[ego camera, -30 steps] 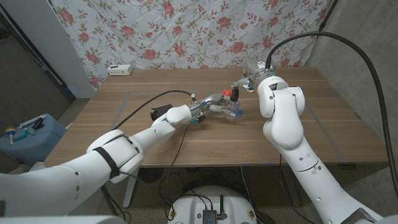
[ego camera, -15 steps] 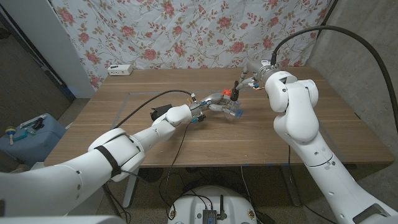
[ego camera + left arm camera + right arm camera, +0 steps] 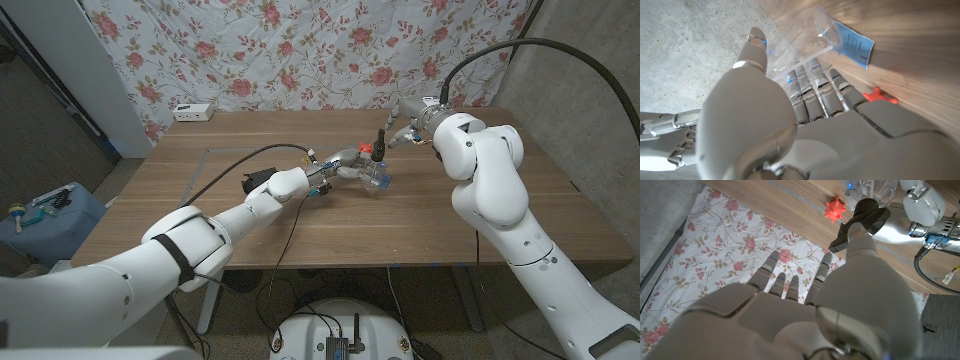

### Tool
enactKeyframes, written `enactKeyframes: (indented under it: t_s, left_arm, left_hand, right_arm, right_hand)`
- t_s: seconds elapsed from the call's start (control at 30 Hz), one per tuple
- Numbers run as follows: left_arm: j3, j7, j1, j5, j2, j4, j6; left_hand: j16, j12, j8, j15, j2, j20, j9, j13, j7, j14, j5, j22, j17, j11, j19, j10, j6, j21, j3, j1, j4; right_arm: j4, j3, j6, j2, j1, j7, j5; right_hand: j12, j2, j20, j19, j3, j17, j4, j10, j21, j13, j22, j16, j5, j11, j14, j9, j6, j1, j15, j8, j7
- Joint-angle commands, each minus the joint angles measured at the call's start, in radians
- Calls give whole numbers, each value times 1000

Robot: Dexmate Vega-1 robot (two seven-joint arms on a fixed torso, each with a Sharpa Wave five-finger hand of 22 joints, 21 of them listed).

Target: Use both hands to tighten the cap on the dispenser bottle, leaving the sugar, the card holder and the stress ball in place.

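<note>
1. While the robot stands at the brown wooden counter (image 3: 300,220), its white left hand (image 3: 345,163) reaches to the middle of the top and wraps its fingers around the clear plastic dispenser bottle (image 3: 376,177).
2. From the left wrist camera, the fingers (image 3: 815,95) lie against the bottle's clear wall (image 3: 805,45), with the thumb on the other side, so this hand has the bottle in its grip.
3. Standing near the centre of the counter, the bottle carries a black pump cap (image 3: 379,145) on top.
4. From the far side, the white right hand (image 3: 403,133) comes in level with the cap; in the right wrist view its thumb tip (image 3: 855,230) sits right at the black cap (image 3: 862,222), while the other fingers (image 3: 777,277) stretch out straight and apart, holding nothing.
5. Whether the thumb actually presses on the cap I cannot tell.
6. Just beside the bottle, a small red spiky stress ball (image 3: 834,209) lies on the wood, and the left wrist view catches it too (image 3: 879,95).
7. Next to the bottle's base, a clear card holder with a blue printed card (image 3: 852,45) rests on the counter.
8. Near the far left corner sits a small white box (image 3: 194,112).
</note>
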Motion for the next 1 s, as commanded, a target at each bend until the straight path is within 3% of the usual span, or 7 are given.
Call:
enactKeyframes:
  t_s: [0.03,0.2,0.47,0.77,1.0]
  left_arm:
    - [1,1,7,6,9,-29,21]
    - [1,0,11,6,14,-44,29]
    - [1,2,22,8,25,-74,44]
    - [0,9,35,12,35,-105,56]
    - [0,14,43,17,45,-129,65]
  left_hand:
    - [5,5,6,-73,111,-67,5,6,-21,8,5,1,2,-5,2,4,79,1,74,-50,70]
    - [4,6,6,-73,111,-67,5,6,-19,6,5,1,2,-5,2,5,78,0,74,-51,71]
    - [5,6,6,-72,111,-68,5,6,-19,8,5,1,2,-4,2,7,79,0,74,-52,71]
    - [5,5,6,-74,111,-68,5,5,-19,8,5,1,1,-5,3,5,80,1,74,-51,70]
    - [5,5,6,-72,112,-67,5,5,-19,8,5,1,2,-3,2,6,79,0,75,-52,71]
  right_arm:
    - [-7,34,10,-112,-41,-155,150]
    - [-9,50,6,-139,-58,-231,238]
    - [-3,33,-16,-189,-43,-282,338]
    - [-7,-1,-60,-240,-14,-310,402]
    - [-17,-51,-117,-267,28,-272,412]
  right_hand:
    - [5,-7,0,-23,17,1,-1,-28,-1,1,2,6,23,-25,-20,1,-9,56,-1,-5,0]
    - [10,-11,-5,-40,30,0,-1,-37,-1,0,1,6,41,-47,-34,1,4,106,1,0,0]
    - [9,-14,-10,-63,41,-1,0,-57,-3,-2,1,4,54,-54,-55,1,24,150,10,7,0]
    - [9,-9,-13,-85,58,-1,5,-82,-2,-4,1,0,68,-60,-93,1,61,201,18,19,0]
    - [4,-9,-9,-98,63,0,7,-109,-2,-5,1,-1,71,-52,-113,-1,70,219,31,19,0]
